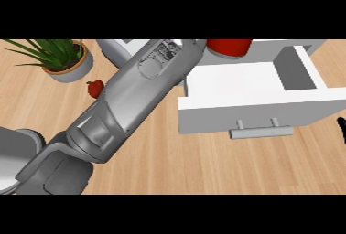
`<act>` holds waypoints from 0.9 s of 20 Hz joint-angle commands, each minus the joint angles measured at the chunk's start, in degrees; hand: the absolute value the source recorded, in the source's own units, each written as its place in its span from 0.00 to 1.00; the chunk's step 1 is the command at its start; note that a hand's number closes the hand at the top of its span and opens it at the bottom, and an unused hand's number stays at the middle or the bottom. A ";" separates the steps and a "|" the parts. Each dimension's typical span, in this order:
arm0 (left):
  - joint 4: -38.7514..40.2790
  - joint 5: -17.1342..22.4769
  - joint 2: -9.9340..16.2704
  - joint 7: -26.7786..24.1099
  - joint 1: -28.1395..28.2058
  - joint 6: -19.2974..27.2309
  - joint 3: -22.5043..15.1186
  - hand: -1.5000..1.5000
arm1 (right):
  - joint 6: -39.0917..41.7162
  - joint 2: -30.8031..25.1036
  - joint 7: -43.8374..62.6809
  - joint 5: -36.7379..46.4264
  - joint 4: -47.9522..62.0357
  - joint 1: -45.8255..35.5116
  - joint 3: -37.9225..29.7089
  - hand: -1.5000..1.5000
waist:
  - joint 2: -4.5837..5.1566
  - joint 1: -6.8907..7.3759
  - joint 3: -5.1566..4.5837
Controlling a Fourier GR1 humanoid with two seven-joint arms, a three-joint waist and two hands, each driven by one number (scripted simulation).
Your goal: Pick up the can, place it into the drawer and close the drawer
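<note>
Above boxy white drawer, glossy red cylindrical can; left hand hidden, grip untellable

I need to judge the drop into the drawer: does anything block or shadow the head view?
Head view: the left forearm crosses the middle, hiding its robot hand; the red can shows partly at the top; the open drawer is evenly lit, without glare; the right robot hand barely shows.

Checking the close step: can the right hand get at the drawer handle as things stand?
Probably yes. Only a dark sliver of the right hand shows at the view's right edge, near the open drawer. The handle faces bare counter, and the left forearm crosses well to its left.
</note>
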 commanded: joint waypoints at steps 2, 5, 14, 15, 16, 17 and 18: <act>4.43 4.64 0.00 0.08 -3.51 0.36 -2.78 1.00 | -0.30 -1.61 0.79 0.00 1.89 -3.22 -0.90 0.00 | 0.22 -0.79 0.03; 3.55 6.50 0.00 -1.27 -0.38 2.51 -7.60 1.00 | 0.21 -0.86 -0.21 -0.28 0.93 -1.83 -0.48 0.00 | 0.09 -1.17 0.04; 9.49 8.32 0.00 -9.72 1.50 3.92 -10.04 1.00 | 0.95 -1.29 -1.76 0.74 3.34 -2.60 0.08 0.00 | 0.85 -2.80 0.09; 9.71 7.68 0.00 -8.01 -1.01 5.22 -11.60 1.00 | 0.82 -3.18 1.72 -1.87 2.56 -5.09 -1.72 0.00 | 0.74 -3.03 0.08; 9.44 9.02 0.00 -7.13 0.42 3.26 -11.62 1.00 | -1.12 -2.02 0.36 -0.54 4.57 -7.13 -1.64 0.00 | 0.57 -1.69 0.05; 8.81 9.22 0.00 -8.25 1.23 4.49 -12.96 1.00 | -1.83 -0.42 -0.42 2.85 4.92 -7.16 1.49 0.00 | 0.76 -2.15 0.05; 8.09 9.40 0.00 -8.89 2.31 5.97 -14.58 1.00 | -0.97 -1.93 1.62 1.14 3.33 -7.18 0.52 0.00 | 0.86 -3.40 0.06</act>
